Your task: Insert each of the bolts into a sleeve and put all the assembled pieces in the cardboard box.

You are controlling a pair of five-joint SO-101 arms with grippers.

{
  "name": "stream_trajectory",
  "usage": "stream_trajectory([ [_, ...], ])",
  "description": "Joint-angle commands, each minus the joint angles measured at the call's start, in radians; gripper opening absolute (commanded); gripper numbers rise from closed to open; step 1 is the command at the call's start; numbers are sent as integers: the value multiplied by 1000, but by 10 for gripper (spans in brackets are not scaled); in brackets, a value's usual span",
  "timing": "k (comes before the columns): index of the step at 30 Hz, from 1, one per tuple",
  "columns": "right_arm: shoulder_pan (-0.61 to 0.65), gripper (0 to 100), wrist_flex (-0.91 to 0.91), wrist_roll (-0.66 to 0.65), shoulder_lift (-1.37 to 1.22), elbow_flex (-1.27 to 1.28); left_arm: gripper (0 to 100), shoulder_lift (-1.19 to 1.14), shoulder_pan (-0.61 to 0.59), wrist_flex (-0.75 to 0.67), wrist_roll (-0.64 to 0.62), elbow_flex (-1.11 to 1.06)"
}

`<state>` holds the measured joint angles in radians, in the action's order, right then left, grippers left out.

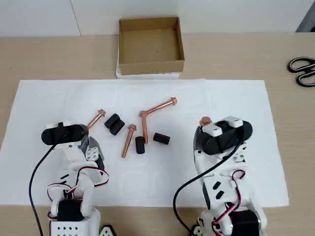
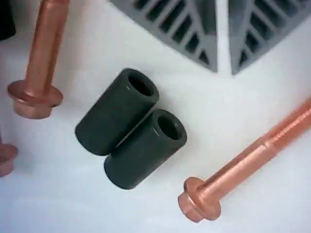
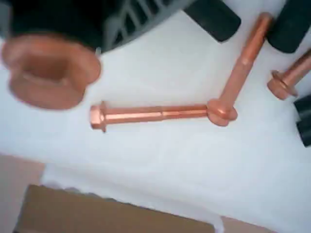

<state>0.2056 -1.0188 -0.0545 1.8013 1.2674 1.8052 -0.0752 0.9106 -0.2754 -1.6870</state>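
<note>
The cardboard box [image 1: 150, 46] stands open at the back centre. Loose copper bolts lie mid-sheet [image 1: 95, 119] [image 1: 129, 140] [image 1: 161, 106], with a pair of black sleeves [image 1: 114, 124] side by side and single sleeves [image 1: 140, 144] [image 1: 161, 138] close by. My right gripper [image 1: 203, 129] is shut on a bolt [image 3: 48, 73] whose head sticks out; something black that looks like a sleeve [image 3: 53, 19] sits on its shank. My left gripper [image 2: 223, 68] hovers shut and holding nothing just beside the sleeve pair [image 2: 131, 128] and a bolt [image 2: 243, 165].
A white sheet [image 1: 246, 167] covers the table under both arms. Scissors [image 1: 302, 69] lie at the far right edge. Two crossed bolts [image 3: 160, 114] [image 3: 243, 58] lie between the right gripper and the box. Bare sheet lies in front of the box.
</note>
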Motion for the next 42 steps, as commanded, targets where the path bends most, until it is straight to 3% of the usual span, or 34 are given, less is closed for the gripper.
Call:
stream_trajectory([
  [1, -67, 5, -22, -11, 12, -91, 6, 12, 0, 23, -6, 54],
  [8, -119, 5, -28, -11, 10, -149, 6, 9, 2, 95, -3, 338],
  [16, -117, 5, -27, -11, -93, -186, 6, -133, 2, 138, -2, 483],
  [22, -117, 5, -19, -11, -493, -408, 6, -465, 2, 147, -2, 736],
  [31, -65, 5, -27, -11, -1061, -836, 6, -924, 2, 361, -3, 1122],
  [37, 4, 5, -28, -20, -1434, -1091, 6, -1000, 2, 351, 0, 1168],
  [42, 54, 5, -54, -155, -1705, -1352, 6, -1000, 2, 350, 2, 1168],
])
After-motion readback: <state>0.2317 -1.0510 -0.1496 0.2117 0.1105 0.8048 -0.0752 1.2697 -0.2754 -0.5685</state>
